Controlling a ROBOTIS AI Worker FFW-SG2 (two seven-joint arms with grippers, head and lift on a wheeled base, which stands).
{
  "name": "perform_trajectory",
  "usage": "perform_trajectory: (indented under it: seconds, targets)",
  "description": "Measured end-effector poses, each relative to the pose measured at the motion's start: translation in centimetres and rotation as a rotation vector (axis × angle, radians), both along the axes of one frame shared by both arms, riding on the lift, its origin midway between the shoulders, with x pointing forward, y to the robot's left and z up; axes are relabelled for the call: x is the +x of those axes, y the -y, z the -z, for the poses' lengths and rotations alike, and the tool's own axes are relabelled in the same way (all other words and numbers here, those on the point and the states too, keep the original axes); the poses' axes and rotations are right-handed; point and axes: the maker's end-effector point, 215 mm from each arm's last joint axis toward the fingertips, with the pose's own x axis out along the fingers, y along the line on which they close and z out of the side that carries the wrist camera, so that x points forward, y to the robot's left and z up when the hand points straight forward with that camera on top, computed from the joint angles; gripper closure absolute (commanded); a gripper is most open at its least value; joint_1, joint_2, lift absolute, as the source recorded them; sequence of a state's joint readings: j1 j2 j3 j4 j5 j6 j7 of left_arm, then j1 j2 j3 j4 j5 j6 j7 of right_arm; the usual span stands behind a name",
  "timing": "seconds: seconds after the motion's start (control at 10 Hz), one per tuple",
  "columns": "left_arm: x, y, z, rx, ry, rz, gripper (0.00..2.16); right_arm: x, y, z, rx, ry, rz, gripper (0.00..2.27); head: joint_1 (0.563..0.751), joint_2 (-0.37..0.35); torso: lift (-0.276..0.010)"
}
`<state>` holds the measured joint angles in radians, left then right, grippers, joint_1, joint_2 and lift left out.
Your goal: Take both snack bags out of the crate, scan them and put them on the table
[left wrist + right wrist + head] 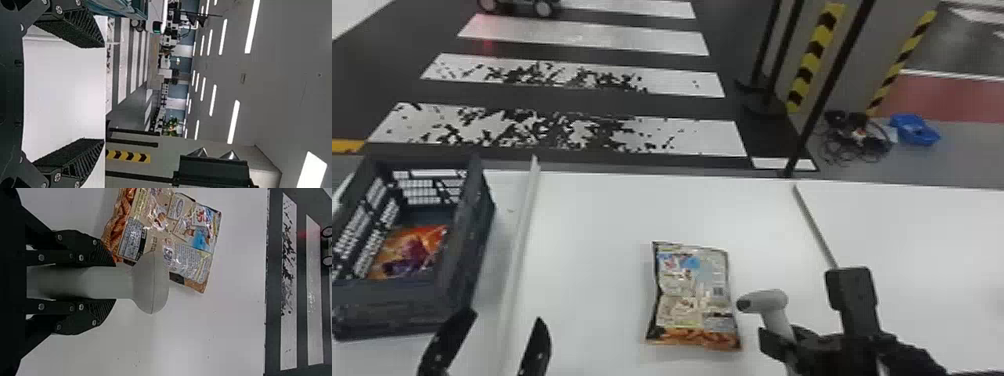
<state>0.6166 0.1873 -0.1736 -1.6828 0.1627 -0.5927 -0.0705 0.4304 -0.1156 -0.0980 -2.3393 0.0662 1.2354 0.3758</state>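
Snack bag (693, 295), glossy and crinkled, lies on white table (582, 225).

Yeah, you won't get any readable text here tbh. You've got little blocks of print on the snack bag (694, 295) lying on the table (592, 225), just too tiny to make out.

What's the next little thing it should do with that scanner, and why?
Probably have the right gripper tip the scanner toward the barcode on the nearby snack bag: the scanner's head is beside that bag, whose barcode side faces up.
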Motion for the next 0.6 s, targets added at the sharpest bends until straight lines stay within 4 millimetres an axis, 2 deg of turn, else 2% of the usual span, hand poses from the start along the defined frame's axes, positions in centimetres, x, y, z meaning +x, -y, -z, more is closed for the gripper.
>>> perform_trajectory:
  seconds: [0.6]
  targets:
    - [0.0, 0.3, -0.1, -0.001, 0.001, 0.007, 0.15, 1.2, -4.9, -1.0, 0.027, 0.021, -0.064, 2.22, 0.695, -0.056, -0.094]
